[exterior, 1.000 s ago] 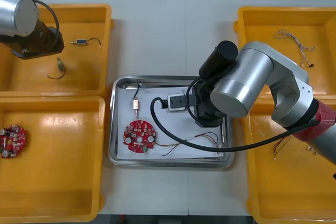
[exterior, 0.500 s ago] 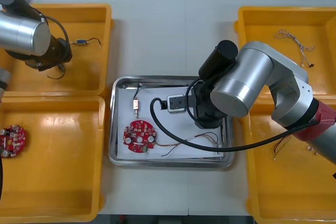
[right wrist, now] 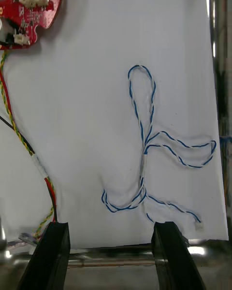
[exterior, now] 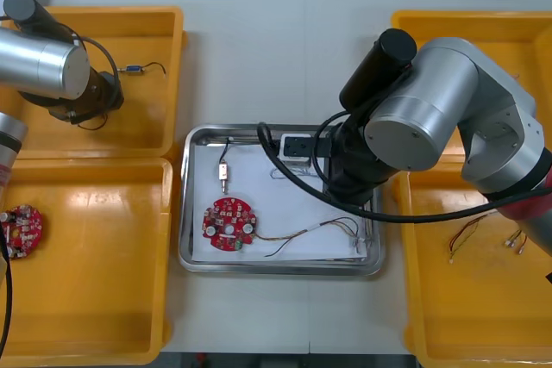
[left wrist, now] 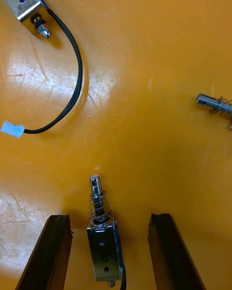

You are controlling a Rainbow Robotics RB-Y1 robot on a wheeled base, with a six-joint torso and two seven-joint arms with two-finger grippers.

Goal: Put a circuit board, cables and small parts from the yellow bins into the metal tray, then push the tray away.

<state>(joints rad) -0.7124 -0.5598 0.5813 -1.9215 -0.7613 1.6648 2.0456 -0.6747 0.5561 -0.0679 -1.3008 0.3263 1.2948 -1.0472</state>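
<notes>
- Right gripper (right wrist: 112, 229), wrist view: fingers wide apart, empty, over metal tray (exterior: 194, 252); blue-white cable (right wrist: 147, 159) lies loose inside.
- Front view: circuit board (exterior: 228, 224) in the tray's left half.
- Left gripper (left wrist: 108, 220): in yellow bin (exterior: 164, 40) left of tray, fingers spread, straddling a small metal part (left wrist: 102, 241) without touching it.

The right arm (exterior: 431, 118) hides the far right corner of the metal tray (exterior: 276, 204). Picture edges cut off the circuit board (right wrist: 34, 2) and two small metal parts (left wrist: 215, 104).
</notes>
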